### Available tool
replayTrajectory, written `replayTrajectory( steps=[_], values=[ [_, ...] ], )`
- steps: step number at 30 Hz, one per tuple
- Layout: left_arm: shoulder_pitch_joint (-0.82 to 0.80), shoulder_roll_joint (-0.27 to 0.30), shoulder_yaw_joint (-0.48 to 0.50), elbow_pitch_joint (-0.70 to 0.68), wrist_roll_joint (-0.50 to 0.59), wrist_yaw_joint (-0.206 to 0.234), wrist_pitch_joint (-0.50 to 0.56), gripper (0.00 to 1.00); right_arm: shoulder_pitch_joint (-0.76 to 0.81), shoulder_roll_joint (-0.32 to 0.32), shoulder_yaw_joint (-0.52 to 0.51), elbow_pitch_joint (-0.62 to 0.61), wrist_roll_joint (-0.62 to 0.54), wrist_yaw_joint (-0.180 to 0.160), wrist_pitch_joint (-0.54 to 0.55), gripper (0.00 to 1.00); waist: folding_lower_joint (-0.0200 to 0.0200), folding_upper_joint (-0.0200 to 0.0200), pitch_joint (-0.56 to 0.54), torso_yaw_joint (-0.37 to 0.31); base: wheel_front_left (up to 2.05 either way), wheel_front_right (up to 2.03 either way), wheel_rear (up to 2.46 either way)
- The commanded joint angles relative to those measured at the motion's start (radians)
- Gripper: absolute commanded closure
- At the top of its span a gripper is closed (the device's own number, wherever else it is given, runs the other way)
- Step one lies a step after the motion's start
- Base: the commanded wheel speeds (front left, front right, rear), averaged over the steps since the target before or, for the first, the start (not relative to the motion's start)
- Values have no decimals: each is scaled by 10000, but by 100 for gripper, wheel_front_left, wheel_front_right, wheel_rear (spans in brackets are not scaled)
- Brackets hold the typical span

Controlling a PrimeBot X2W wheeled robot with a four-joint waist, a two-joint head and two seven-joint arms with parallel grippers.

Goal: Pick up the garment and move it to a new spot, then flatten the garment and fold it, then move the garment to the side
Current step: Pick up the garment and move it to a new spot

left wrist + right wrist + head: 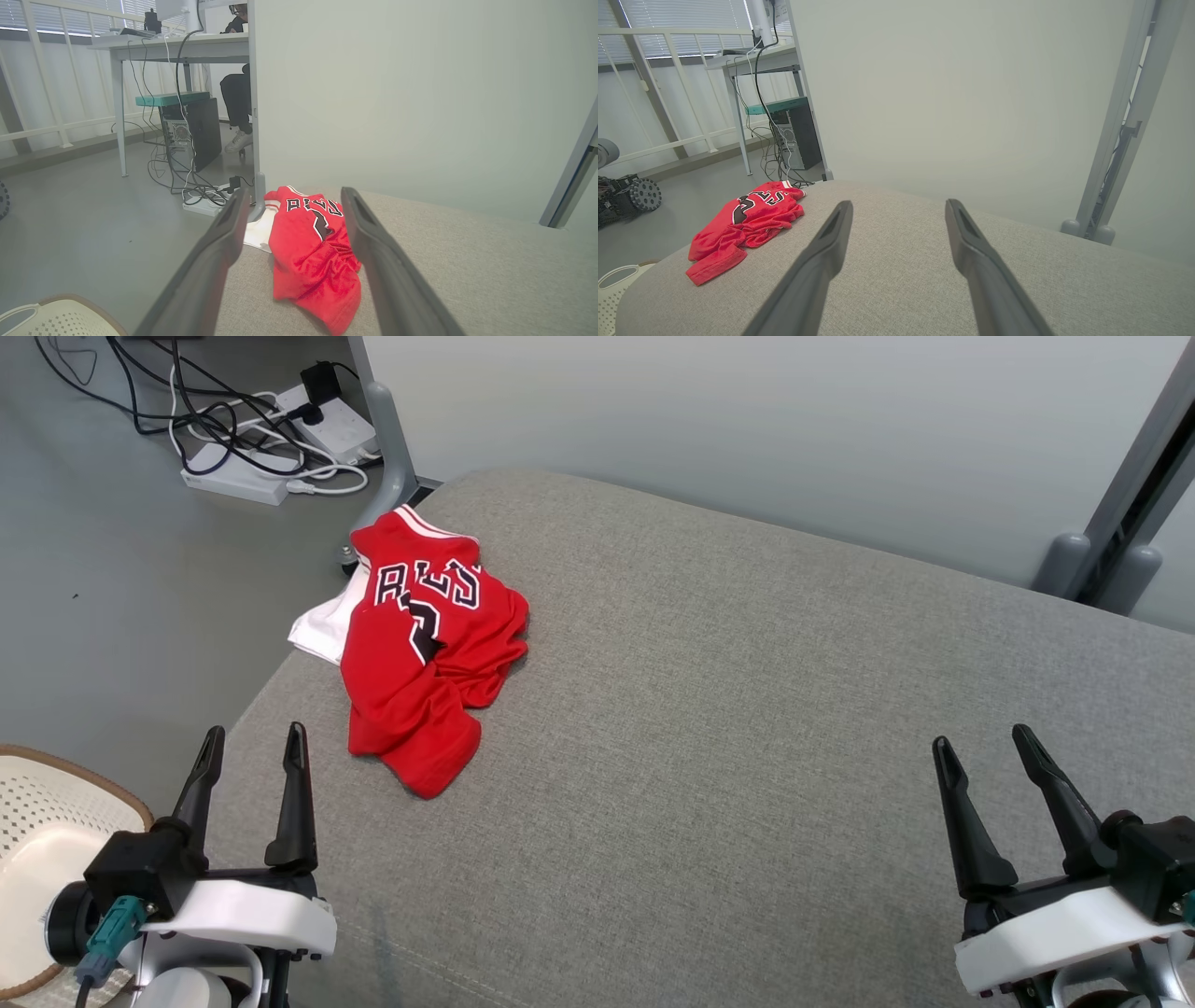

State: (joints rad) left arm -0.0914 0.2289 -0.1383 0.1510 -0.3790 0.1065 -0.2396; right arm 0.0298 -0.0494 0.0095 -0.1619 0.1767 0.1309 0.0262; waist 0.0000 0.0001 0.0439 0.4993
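a grey fabric cushion [747, 709] fills most of the head view. a red basketball jersey [425, 663] lies crumpled at the upper left of the frame, near the cushion's far left corner. it shows black letters edged in white, part of a number, and white trim at its top edge. a white piece of cloth [322, 625] sticks out from under its left side, over the cushion's edge.

at the lower left of the frame the left gripper [257, 731] hovers over the cushion's left edge, its two dark fingers spread apart and holding nothing. the jersey lies just beyond its fingertips, not touching them. at the lower right the right gripper [981, 737] is likewise spread wide and empty, well apart from the jersey.

a white perforated basket [37, 821] with a tan rim sits at the lower left corner, on the grey floor. at the upper left, white power strips [271, 439] lie in a tangle of black and white cables.

in the left wrist view the jersey appears between the two fingers. in the upper left of that frame stands a desk [187, 44] with a computer tower [201, 133] under it, and a seated person's legs [236, 107] show beside a pale partition wall [397, 93].
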Motion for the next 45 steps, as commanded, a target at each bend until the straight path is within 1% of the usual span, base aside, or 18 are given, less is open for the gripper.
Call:
replayTrajectory(
  steps=[1,8,12,13,14,15,16,19,25,30,35,36,37,38,42,43,45],
  values=[
    [-197,18,9,28,-17,-33,-66,0,-77,-40,-27,-21,-41,-4,-6,0,0,-1,24,19,0,0,0],
    [-716,-164,60,9,-147,-83,-169,0,-214,-41,-85,-148,-94,-4,78,0,0,-1,351,-13,0,0,0],
    [-1540,-355,275,187,-276,-99,-208,0,-470,-135,67,-355,-244,-4,280,0,0,-1,878,-286,0,0,0],
    [-1540,-355,275,187,-276,-99,-208,0,-470,-135,67,-355,-244,-4,280,0,0,-1,878,-286,0,0,0],
    [-2020,-383,352,587,-294,-115,-217,0,-673,-186,175,-456,-282,-4,377,0,0,-1,1231,-529,0,0,0],
    [-2020,-383,352,587,-294,-115,-217,0,-673,-186,175,-456,-282,-4,377,0,0,-1,1231,-529,0,0,0],
    [-2298,-442,407,850,-414,-176,-226,0,-803,-228,239,-493,-314,-4,442,0,0,-1,1434,-678,0,0,0],
    [-3113,-433,613,1930,-661,-313,-230,0,-1163,-397,465,-597,-296,-5,564,0,0,-1,2096,-1142,0,0,0],
    [-4525,-491,709,4942,-1246,-993,-62,0,-1690,-633,597,-643,-349,-4,684,0,0,-1,3228,-1761,0,0,0],
    [-5373,-493,738,7363,-1557,-1494,41,0,-1902,-741,626,-591,-331,-4,659,0,0,-1,3742,-2001,0,0,0],
    [-5917,-566,723,9110,-1785,-1802,108,0,-2033,-788,625,-515,-255,-4,610,0,0,-1,3924,-2061,0,0,0],
    [-5973,-571,687,9340,-1755,-1855,84,8,-2032,-800,617,-486,-243,-4,595,0,0,-1,3907,-2056,0,0,0],
    [-6006,-561,658,9546,-1743,-1895,57,53,-2024,-799,614,-461,-233,-4,586,0,0,-1,3883,-2052,0,0,0],
    [-6039,-563,635,9707,-1740,-1953,10,100,-2033,-790,614,-437,-222,-4,585,0,0,-1,3859,-2048,0,0,0],
    [-6173,-347,592,9622,-1502,-2018,-231,100,-2020,-760,505,-315,-182,-4,484,0,0,-1,3579,-2038,0,0,0],
    [-6159,-276,629,9426,-1423,-1981,-254,100,-1993,-743,453,-296,-211,-4,435,0,0,-1,3478,-2039,0,0,0],
    [-5991,-129,824,8592,-1181,-1804,-271,100,-1900,-702,360,-257,-204,-4,362,0,0,-1,3252,-2039,0,0,0]
  ],
)
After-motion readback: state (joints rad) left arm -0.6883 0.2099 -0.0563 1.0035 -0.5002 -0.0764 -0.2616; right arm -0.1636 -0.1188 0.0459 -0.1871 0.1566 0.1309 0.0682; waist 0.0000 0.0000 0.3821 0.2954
